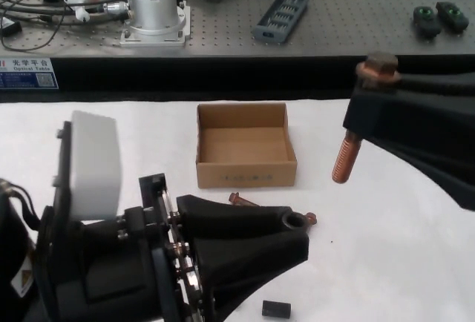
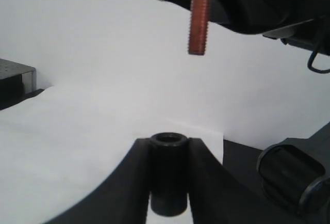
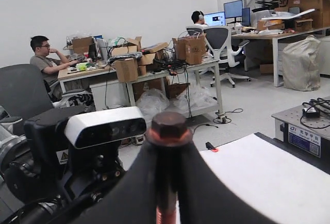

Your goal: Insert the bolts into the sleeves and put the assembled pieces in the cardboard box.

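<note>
Your left gripper [image 2: 168,152] clenches an upright black cylindrical sleeve [image 2: 167,182]; your right gripper [image 3: 167,157] grasps a copper threaded bolt [image 1: 344,157].

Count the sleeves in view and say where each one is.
2. One sleeve stands upright, clamped in the left tool. A second sleeve lies on the white sheet, well below that tool. Others may be hidden.
</note>
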